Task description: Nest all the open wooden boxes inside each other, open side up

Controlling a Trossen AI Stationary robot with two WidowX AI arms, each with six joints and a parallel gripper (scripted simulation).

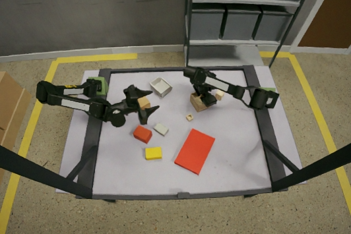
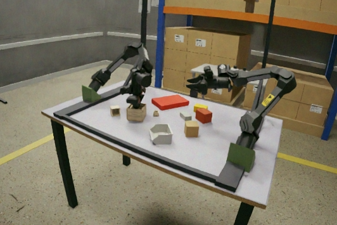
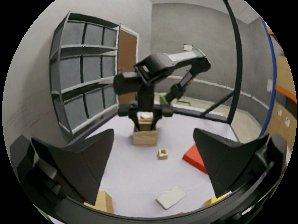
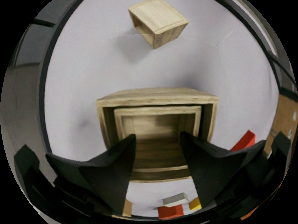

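A large open wooden box (image 1: 198, 101) stands upright on the table, and a medium wooden box (image 4: 157, 129) sits inside it, open side up. My right gripper (image 1: 205, 97) reaches down into them and has its fingers apart inside the medium box. A small wooden box (image 1: 220, 94) lies just behind; it also shows in the right wrist view (image 4: 157, 22). A tiny wooden box (image 1: 189, 117) lies in front of the large one. A tan cube-like box (image 1: 144, 103) stands below my left gripper (image 1: 150, 101), which is open, empty and raised above the table.
A white open tray-like box (image 1: 161, 86) lies at the back middle. A red block (image 1: 142, 134), a grey block (image 1: 161, 128), a yellow block (image 1: 153, 153) and a flat red slab (image 1: 194, 150) lie toward the front. A dark frame borders the table.
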